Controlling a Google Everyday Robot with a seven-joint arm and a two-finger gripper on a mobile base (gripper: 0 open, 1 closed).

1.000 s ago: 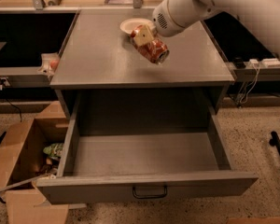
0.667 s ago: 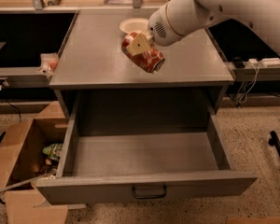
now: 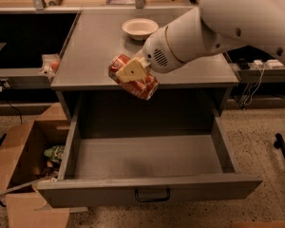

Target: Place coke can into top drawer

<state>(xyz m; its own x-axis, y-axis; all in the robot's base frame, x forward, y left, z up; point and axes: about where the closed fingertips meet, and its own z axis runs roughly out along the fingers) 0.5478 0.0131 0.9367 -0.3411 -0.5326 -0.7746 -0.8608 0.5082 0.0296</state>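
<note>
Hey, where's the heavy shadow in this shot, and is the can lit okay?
Camera view: warm light; the gripper, shut on the coke can, is clearly lit; deep shadow fills the top drawer at its back, under the cabinet top; the white bowl is brightly lit.

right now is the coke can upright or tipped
Tipped: the coke can sits slanted in the end effector, one end up-left and the other down-right, held above the open top drawer.

The end effector [image 3: 133, 71], gripping the can [image 3: 146, 85], has moved from beside the bowl [image 3: 140, 28] to the front edge of the worktop [image 3: 95, 46], above the drawer [image 3: 147, 186].
</note>
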